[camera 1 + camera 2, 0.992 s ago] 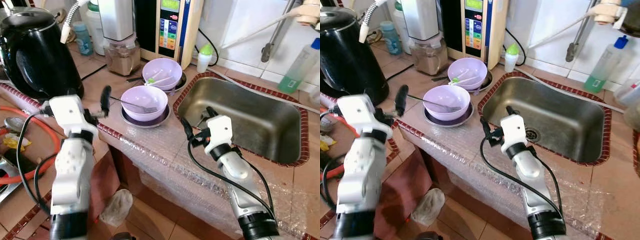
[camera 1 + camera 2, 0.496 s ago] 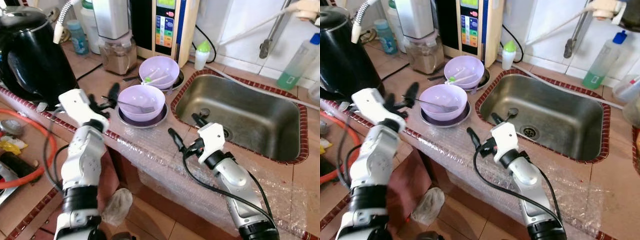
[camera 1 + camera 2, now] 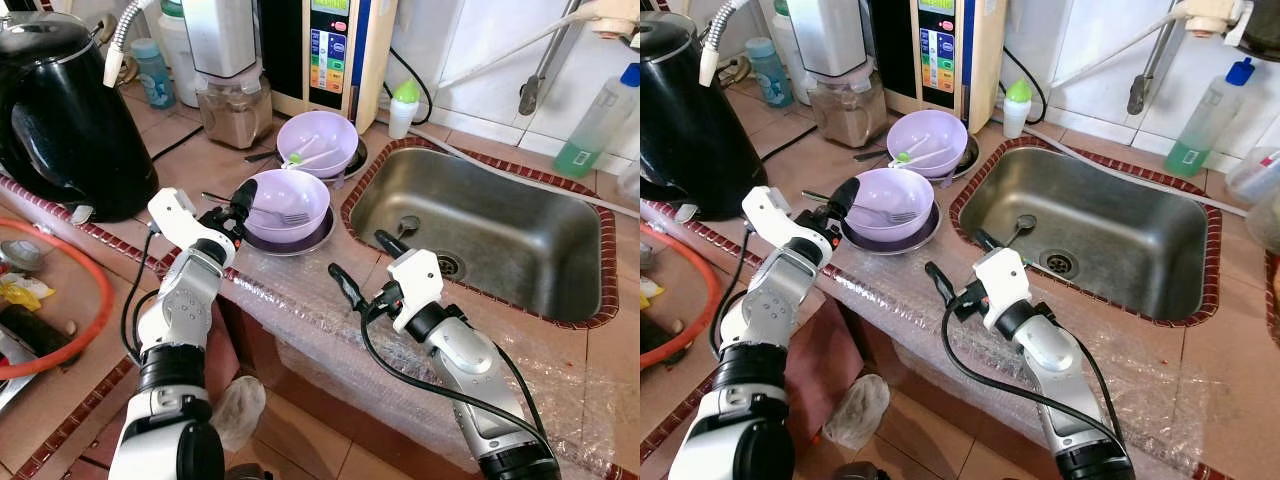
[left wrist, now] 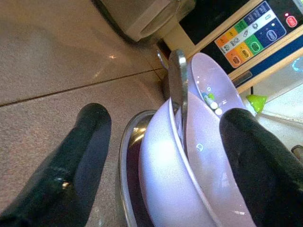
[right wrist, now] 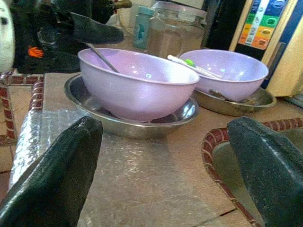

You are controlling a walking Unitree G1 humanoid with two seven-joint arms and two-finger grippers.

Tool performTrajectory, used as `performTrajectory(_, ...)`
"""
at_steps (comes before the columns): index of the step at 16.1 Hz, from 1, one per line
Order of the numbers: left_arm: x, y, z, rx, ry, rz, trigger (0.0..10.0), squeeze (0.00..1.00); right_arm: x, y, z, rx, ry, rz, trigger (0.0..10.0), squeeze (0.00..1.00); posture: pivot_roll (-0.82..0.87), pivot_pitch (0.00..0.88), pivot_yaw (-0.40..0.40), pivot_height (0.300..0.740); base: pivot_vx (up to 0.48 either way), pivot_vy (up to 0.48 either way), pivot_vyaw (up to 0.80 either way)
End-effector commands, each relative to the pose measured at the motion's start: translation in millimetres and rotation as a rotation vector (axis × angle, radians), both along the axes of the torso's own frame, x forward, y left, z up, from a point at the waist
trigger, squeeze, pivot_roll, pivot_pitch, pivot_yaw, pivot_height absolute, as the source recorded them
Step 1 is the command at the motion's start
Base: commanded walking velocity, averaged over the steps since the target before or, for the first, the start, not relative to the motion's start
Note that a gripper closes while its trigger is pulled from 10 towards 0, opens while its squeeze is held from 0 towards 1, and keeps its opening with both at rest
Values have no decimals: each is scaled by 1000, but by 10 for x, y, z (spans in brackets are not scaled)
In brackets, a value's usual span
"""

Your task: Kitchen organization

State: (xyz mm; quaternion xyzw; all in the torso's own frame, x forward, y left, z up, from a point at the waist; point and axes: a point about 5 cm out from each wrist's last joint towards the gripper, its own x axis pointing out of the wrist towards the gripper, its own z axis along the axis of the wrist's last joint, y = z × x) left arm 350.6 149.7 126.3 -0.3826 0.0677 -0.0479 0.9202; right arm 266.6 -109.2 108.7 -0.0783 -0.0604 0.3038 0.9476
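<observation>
A lavender bowl [image 3: 288,197] holding a fork [image 3: 287,215] sits on a steel plate [image 3: 292,241] on the tiled counter. Behind it, a second lavender bowl [image 3: 318,143] holds white-and-green utensils. My left gripper [image 3: 228,212] is open at the near bowl's left rim; in the left wrist view its fingers [image 4: 80,161] flank the fork handle [image 4: 177,90] and the bowl's side. My right gripper [image 3: 366,265] is open over the bubble-wrapped counter edge between the plate and the sink [image 3: 520,180], empty. A spoon [image 3: 405,225] lies in the sink.
A black kettle [image 3: 60,110] stands at the far left, with a blender jar [image 3: 236,105] and a water dispenser [image 3: 345,50] behind the bowls. A small green-capped bottle [image 3: 403,108] and a green soap bottle [image 3: 590,125] stand by the sink. An orange hose [image 3: 60,340] loops on the lower counter.
My left gripper has swung right, from beside the kettle up to the near bowl's rim. My right gripper has drawn back from the sink's edge toward the counter front.
</observation>
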Motion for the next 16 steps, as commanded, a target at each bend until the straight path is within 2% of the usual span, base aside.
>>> performTrajectory(1,51,6,84,-13,-32,-3,0,0,-22,38,24,-16,-6,34,10000,0,-74,0,42,740,0,0,0)
performTrajectory(8,107,24,116,-19,-42,-3,0,0,-28,48,-3,-27,8,46,10000,0,-74,0,38,740,0,0,0)
performTrajectory(16,112,31,162,13,-50,-19,0,0,-63,89,-33,-26,21,70,10000,0,-74,0,40,740,0,0,0)
